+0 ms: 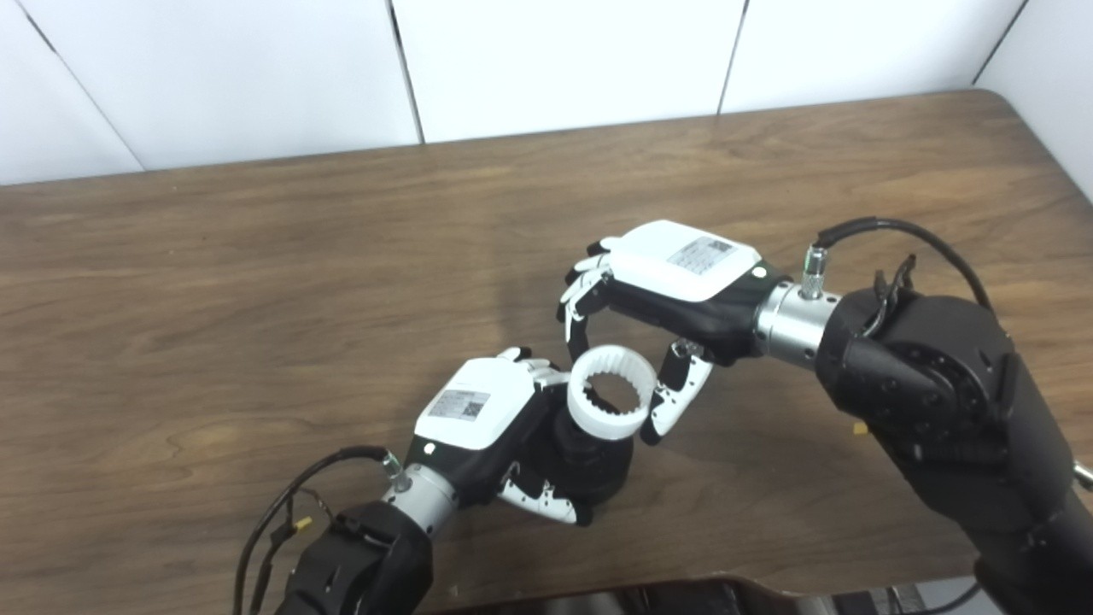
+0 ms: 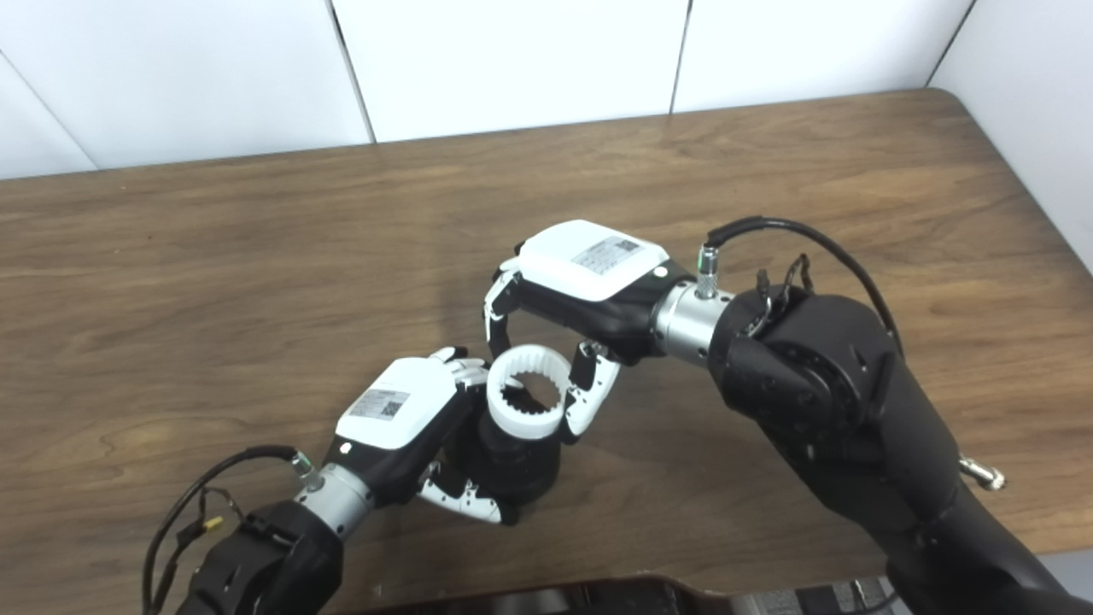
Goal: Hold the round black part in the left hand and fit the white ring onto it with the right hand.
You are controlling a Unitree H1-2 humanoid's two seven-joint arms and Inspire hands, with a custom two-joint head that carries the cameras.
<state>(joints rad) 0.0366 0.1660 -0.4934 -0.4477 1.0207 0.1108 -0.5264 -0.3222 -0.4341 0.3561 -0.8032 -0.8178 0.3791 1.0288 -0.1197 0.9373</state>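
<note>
Left hand (image 1: pixel 487 418) is curled around the black part (image 1: pixel 589 461) just above the table (image 1: pixel 256 299). White ring (image 1: pixel 611 391) is just above the part. At 1 o'clock, right hand (image 1: pixel 675 290), palm down, pinches the ring between fingers (image 1: pixel 581 299) and thumb.

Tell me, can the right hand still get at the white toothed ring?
Probably yes: the right hand has fingers on both sides of the white toothed ring, which is held over the round black part, top uncovered.

A lab test cell, by the look of it: plain white wall panels (image 1: pixel 555 60) with dark seams span the frame's top, boxing in a bare wood-grain worktop (image 1: pixel 256 282), cabled robot arms (image 2: pixel 820 393) entering from the bottom.
</note>
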